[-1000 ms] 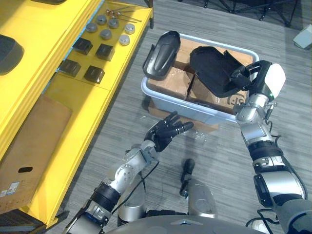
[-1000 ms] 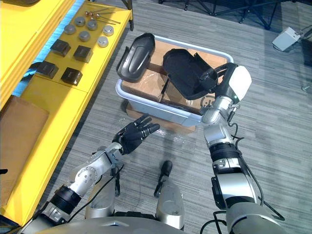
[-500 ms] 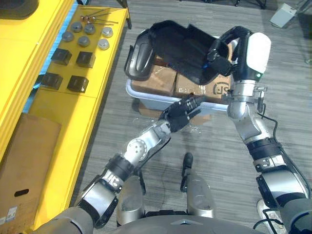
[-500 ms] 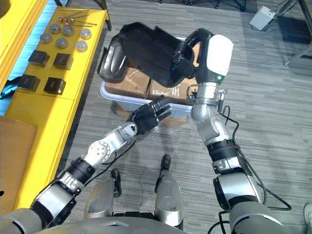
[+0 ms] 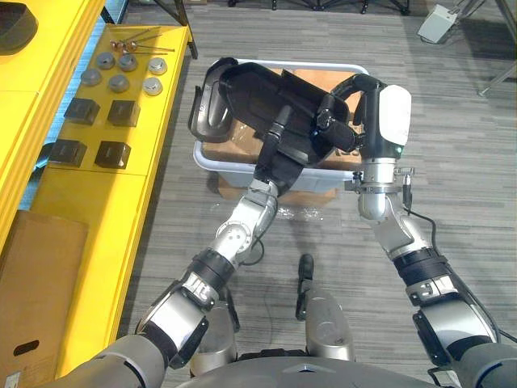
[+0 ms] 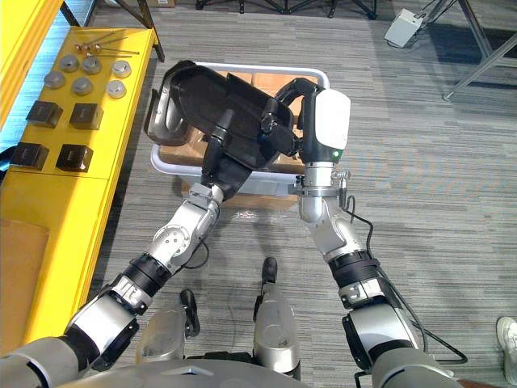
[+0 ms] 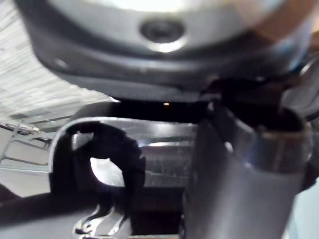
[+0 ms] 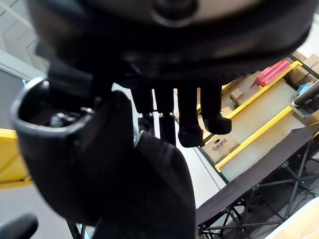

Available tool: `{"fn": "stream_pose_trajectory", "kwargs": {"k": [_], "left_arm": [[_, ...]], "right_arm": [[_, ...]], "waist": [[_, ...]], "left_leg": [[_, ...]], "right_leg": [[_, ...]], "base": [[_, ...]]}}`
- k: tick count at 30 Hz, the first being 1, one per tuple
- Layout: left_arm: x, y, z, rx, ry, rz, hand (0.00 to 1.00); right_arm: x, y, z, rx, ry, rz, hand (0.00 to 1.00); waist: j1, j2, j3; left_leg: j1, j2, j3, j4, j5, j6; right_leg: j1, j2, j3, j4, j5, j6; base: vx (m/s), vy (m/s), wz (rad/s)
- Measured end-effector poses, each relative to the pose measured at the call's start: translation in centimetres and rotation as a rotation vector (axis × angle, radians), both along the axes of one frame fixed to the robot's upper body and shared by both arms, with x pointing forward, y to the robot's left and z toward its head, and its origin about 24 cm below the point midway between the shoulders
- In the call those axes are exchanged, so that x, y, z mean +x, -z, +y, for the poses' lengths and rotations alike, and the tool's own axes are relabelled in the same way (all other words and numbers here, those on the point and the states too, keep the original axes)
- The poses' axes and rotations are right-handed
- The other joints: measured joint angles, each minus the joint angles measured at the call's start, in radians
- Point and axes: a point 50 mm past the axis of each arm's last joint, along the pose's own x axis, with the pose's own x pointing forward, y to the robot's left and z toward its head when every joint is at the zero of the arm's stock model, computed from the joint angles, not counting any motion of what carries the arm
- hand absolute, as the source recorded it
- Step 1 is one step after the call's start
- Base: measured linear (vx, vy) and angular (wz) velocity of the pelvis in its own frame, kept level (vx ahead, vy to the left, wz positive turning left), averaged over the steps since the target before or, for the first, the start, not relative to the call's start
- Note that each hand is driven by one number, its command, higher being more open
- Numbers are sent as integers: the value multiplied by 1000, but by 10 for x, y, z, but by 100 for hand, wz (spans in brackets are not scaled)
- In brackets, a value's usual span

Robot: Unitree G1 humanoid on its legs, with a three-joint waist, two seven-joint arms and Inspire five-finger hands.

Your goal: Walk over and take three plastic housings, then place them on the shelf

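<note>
Aloft, glossy black housing [image 5: 258, 97]: right hand [image 5: 336, 129] grasps it; left hand [image 5: 277, 167] grip unclear.

Grey, striped floor [image 5: 460, 129]; yellow shelf [image 5: 89, 214]

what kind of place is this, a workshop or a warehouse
Most likely a factory or warehouse work area: a long yellow shelf laid out with metal discs and dark blocks, a pale plastic bin of cardboard boxes and black plastic housings, on grey flooring.

Housing [image 5: 250, 93] over bin [image 5: 208, 159]; shelf [image 5: 81, 210] to its left.
</note>
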Motion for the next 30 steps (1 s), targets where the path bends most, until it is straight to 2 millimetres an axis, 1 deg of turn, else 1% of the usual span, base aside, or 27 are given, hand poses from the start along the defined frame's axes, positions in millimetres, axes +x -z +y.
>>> {"fn": "stream_pose_trajectory", "kwargs": {"k": [2, 3, 4, 6, 9, 11, 15, 22, 23, 27, 29, 30], "left_arm": [[1, 2, 1, 8, -17, 28, 100], [1, 4, 2, 14, -31, 44, 0], [2, 6, 3, 19, -39, 57, 0], [4, 16, 6, 30, -69, 114, 0], [4, 18, 7, 40, -80, 125, 0], [4, 18, 7, 74, -84, 101, 0], [4, 14, 4, 121, -92, 38, 0], [0, 17, 2, 195, -146, 3, 0], [-3, 20, 3, 203, -160, 7, 0], [-5, 26, 9, 232, -195, 12, 0], [-5, 25, 17, 258, -253, 10, 0], [-4, 22, 25, 280, -306, 9, 0]], "right_arm": [[-4, 2, 6, 4, -31, -4, 0], [-8, 6, 10, 15, -56, -3, 0], [-9, 8, 13, 19, -70, 1, 0], [-17, 18, 24, 35, -124, 20, 0], [-23, 19, 31, 57, -154, 14, 0], [-24, 20, 30, 63, -152, 17, 0], [-25, 24, 26, 120, -139, 37, 0], [-40, 34, 29, 195, -132, 35, 0], [-43, 37, 30, 204, -134, 45, 100], [-53, 49, 33, 259, -148, 92, 100], [-62, 57, 38, 290, -179, 125, 100], [-67, 63, 41, 321, -203, 158, 100]], "waist": [[0, -4, -5], [-1, -8, -13], [-2, -11, -19], [-1, -24, -44], [-3, -34, -55], [0, -39, -59], [1, -40, -63], [-5, -42, -110], [-5, -42, -118], [-4, -44, -136], [-5, -47, -145], [-5, -51, -150]], "left_leg": [[1, 1, 0, 0, 0, 0], [2, 1, 1, -2, 0, 0], [3, 1, 2, -3, 0, 0], [14, 0, 13, -14, 0, 0], [16, 0, 15, -14, -1, -1], [17, 0, 15, -13, -1, -1], [35, 0, 16, -19, -2, -3], [59, -2, 32, -51, -2, -4], [73, -3, 34, -65, -1, -4], [99, -10, 39, -95, 8, -2], [105, -14, 39, -109, 16, -3], [111, -16, 39, -122, 23, -2]], "right_leg": [[0, 1, 0, 0, 0, 0], [1, 1, 1, -1, 0, 0], [1, 2, 2, -3, 1, 0], [10, 4, 7, -21, 9, 0], [29, 6, 8, -61, 29, 1], [39, 8, 7, -79, 38, -1], [62, 11, 7, -97, 43, 0], [74, 15, 15, -125, 50, 2], [80, 15, 18, -126, 50, 2], [91, 13, 20, -126, 50, 2], [92, 11, 19, -127, 50, 2], [92, 9, 16, -127, 50, 2]], "base": [[0, 0, 0], [0, 0, 0], [15, -5, -7], [20, -1, -10], [4, 1, -2], [0, 0, 0], [0, 0, 0], [18, -2, -6], [29, 8, -6], [9, 3, -1], [0, 0, 0], [-25, -8, 3]]}}
